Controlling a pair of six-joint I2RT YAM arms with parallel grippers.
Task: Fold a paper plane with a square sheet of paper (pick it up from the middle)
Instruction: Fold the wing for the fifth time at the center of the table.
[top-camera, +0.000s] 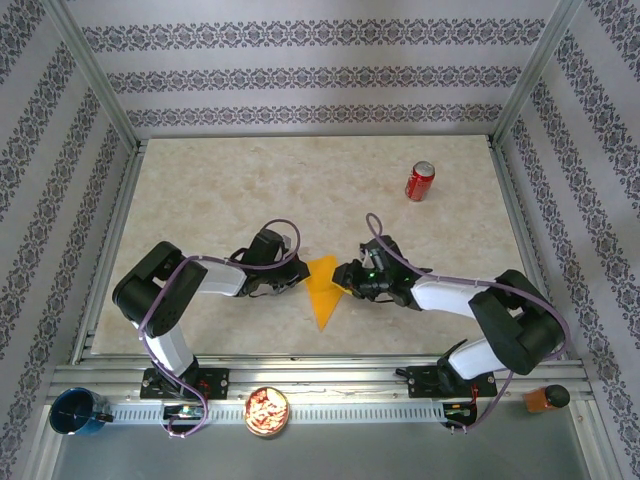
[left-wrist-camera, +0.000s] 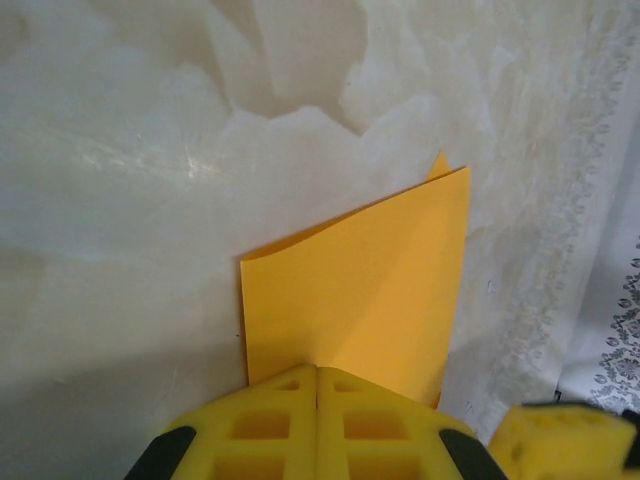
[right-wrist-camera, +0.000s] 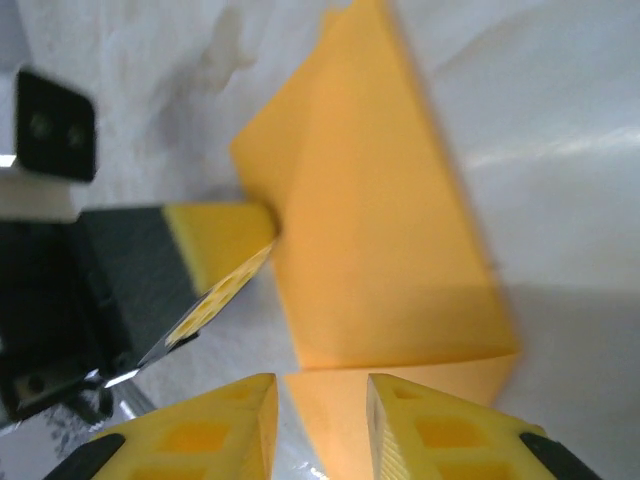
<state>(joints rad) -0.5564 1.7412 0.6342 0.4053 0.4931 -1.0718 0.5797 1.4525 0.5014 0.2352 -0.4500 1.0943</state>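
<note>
Orange-yellow folded paper sheet (top-camera: 322, 290) on pale marbled table (top-camera: 200, 190), left gripper (left-wrist-camera: 316, 372) pinched shut on its nine o'clock edge, right gripper (right-wrist-camera: 320, 388) at three o'clock, narrowly parted.

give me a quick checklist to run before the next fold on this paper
1. Grip of left jaws on paper edge: ok, shut on it.
2. Grip of right jaws on paper: not ok, they stand parted with a corner between them.
3. Paper lying on table between both arms: ok.
4. Can away from the fold: ok, far back right.
5. Folded edges lined up: cannot tell.
</note>
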